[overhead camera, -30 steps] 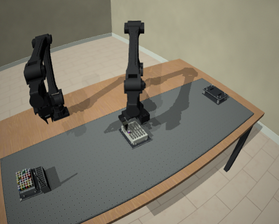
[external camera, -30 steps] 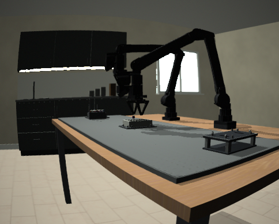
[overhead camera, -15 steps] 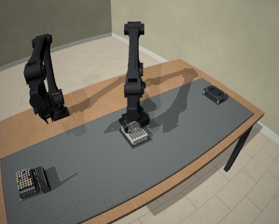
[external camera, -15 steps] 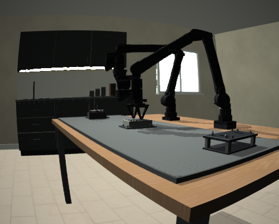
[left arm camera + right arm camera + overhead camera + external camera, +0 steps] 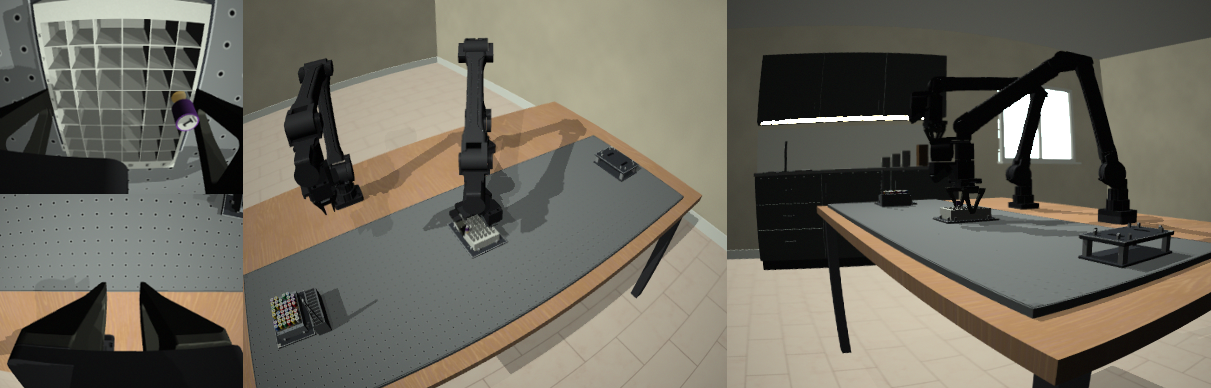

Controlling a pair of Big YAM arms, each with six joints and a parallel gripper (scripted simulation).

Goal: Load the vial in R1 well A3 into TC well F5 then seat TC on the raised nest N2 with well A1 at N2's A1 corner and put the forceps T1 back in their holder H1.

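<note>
Left wrist view: one dark mark, like a "1", on the white top of the purple cap (image 5: 186, 116). Letters along the white carrier's (image 5: 123, 12) side rim too small to read. No other lettering legible on the desk (image 5: 408, 175) (image 5: 967, 305).
</note>
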